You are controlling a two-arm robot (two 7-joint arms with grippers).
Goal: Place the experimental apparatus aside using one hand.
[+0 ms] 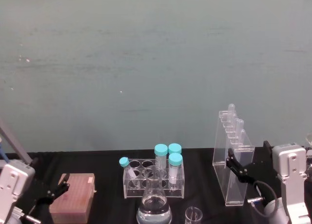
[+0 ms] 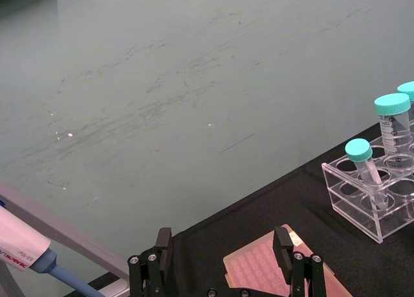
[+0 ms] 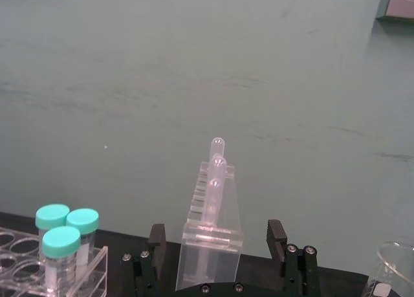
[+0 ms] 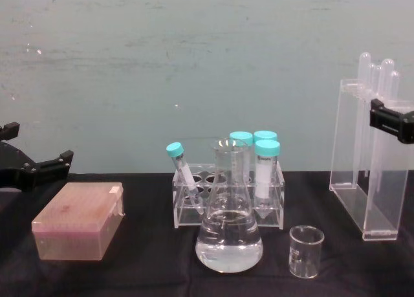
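Straddling the test-tube stand, my spread right end effector grips nothing yet; spread left end effector idles by tip box.

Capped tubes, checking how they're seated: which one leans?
The thin one at the rack's left end; it tilts, while the three wider tubes stand upright.

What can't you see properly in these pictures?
Head view: the bottom edge cuts off the conical flask and small beaker.
Chest view: the right edge cuts the right hand, so contact with the acrylic stand is unclear.
Left wrist view: the pipette runs off the edge.
Chest view: print on the capped tubes is too small.
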